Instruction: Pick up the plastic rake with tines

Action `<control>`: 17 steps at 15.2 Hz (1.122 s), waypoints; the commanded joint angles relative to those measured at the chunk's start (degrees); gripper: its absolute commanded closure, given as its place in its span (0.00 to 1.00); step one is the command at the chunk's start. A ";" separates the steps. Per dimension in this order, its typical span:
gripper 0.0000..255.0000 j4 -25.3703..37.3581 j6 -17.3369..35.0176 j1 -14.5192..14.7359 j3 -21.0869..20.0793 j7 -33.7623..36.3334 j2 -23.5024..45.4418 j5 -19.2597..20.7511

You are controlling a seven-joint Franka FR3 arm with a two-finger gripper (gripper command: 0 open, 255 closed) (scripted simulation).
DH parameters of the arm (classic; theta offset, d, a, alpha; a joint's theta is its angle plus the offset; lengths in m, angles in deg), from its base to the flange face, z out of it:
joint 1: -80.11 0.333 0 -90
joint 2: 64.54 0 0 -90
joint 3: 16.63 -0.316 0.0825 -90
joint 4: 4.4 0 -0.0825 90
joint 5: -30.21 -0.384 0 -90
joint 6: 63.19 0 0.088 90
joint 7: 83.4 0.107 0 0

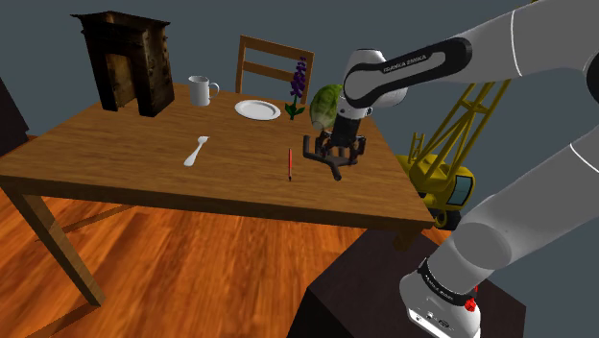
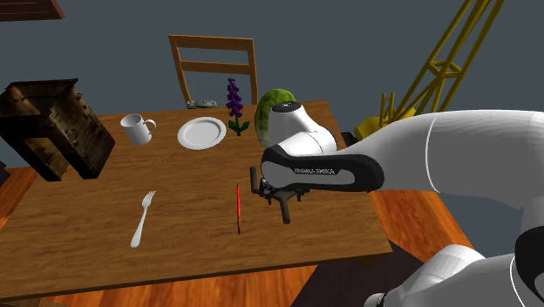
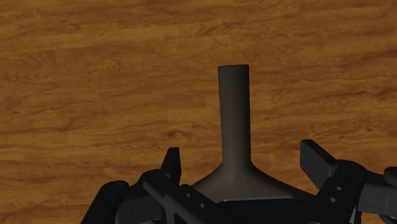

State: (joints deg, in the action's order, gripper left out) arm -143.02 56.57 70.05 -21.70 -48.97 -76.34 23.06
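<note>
The rake is dark, with a short handle and upturned tines, and it lies on the wooden table near the edge at the shoulder view's right. My black gripper hangs straight over its head. In the wrist view the gripper is open, its fingertips apart on either side of the rake's flared neck and not touching it. The handle points away from the hand. In the second exterior view the rake pokes out from under my forearm.
A thin red stick lies just beside the rake, with a fork further along. Behind stand a green melon, a purple flower, a plate, a mug and a dark cabinet. A chair and a yellow crane flank the table.
</note>
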 commanded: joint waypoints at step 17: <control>1.00 0.54 -1.08 0.01 -0.01 0.16 -0.58 0.02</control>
State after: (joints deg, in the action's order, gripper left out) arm -142.97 56.44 70.07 -21.73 -48.88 -76.44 23.04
